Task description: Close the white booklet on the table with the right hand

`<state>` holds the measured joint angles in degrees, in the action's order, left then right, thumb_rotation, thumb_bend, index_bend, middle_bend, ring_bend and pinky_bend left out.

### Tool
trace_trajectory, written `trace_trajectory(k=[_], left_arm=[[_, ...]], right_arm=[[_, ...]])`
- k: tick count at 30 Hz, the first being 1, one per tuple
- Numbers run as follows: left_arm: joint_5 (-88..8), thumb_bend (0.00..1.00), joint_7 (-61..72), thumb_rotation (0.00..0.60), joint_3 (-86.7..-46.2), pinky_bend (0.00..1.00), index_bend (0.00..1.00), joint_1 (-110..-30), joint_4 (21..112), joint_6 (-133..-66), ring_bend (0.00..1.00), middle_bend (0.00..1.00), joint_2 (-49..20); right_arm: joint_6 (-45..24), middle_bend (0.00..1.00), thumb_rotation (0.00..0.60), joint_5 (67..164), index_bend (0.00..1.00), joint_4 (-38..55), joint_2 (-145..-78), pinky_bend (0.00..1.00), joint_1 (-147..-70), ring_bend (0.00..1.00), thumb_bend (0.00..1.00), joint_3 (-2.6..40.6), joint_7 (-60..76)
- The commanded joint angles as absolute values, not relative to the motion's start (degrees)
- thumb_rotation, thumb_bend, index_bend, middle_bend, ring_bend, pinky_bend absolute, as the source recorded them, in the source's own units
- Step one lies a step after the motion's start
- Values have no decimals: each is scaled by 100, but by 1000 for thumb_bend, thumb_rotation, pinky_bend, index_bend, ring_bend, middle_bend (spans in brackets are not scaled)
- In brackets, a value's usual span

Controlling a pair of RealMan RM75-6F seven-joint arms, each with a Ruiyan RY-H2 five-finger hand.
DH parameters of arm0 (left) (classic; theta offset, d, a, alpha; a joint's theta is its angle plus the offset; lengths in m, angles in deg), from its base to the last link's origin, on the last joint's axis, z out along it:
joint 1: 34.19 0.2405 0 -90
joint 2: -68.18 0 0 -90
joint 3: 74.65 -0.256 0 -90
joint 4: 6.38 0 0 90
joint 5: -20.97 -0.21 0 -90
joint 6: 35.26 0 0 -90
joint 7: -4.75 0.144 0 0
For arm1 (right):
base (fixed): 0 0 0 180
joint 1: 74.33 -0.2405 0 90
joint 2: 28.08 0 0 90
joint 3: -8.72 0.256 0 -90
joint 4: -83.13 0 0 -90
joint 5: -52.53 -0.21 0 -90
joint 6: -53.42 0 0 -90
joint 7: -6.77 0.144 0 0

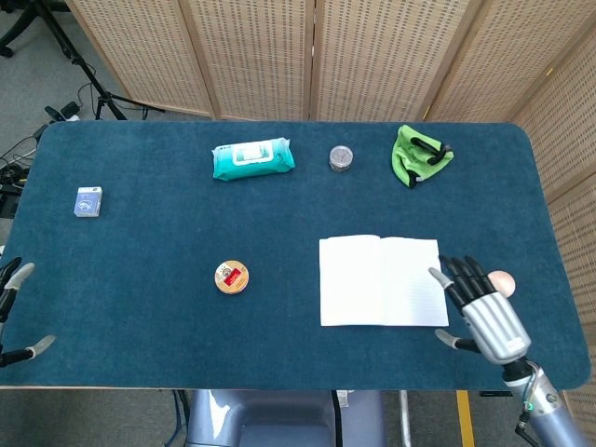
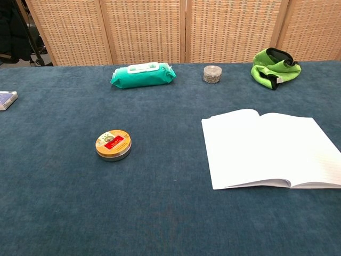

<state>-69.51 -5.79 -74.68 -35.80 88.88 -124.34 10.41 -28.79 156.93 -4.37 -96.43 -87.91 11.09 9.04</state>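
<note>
The white booklet [image 1: 380,280] lies open and flat on the blue table, right of centre; the chest view shows the booklet [image 2: 269,147] with both pages spread. My right hand [image 1: 485,315] hovers at the booklet's lower right corner, fingers spread, holding nothing; its fingertips [image 1: 448,274] overlap the right page's edge. It does not show in the chest view. My left hand [image 1: 13,312] sits at the table's front left edge, fingers apart and empty.
A pink ball [image 1: 504,278] lies just right of my right hand, partly hidden by it. A round tin [image 1: 232,277], a teal wipes pack [image 1: 252,158], a small jar [image 1: 341,158], a green cloth [image 1: 419,155] and a blue box [image 1: 88,201] lie around the table.
</note>
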Motion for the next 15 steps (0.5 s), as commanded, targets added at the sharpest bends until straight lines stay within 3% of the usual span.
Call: trace_trajectory(k=[1,5,9,15], left_arm=[[-6932,0,-627,600,-7460,0,0,-3580,8875,-12429,0,0,1054],[-6938,0,-725,600,-7465,0,0,-3567,8854,-12449,0,0,1080],[-6931,0,-755,600,-7468,0,0,-3571,8838,-12431,0,0,1083],[-6916,0,-764,600,-7468,0,0,-3582,8844,-12401,0,0,1093]], right_arm=[[-2281,0,600,15856,0,-520,-9913,0,-9105,0,0,1011,312],[-1720,0,600,15663,0,-625,-10220,0,-9310,0,30,1063,-457],[-1289,0,600,15406,0,-763,-10463,0,-9480,0,193,1123,-885],[-743,0,600,15006,0,-715,-10845,0,-9700,0,208,1247,-1709]])
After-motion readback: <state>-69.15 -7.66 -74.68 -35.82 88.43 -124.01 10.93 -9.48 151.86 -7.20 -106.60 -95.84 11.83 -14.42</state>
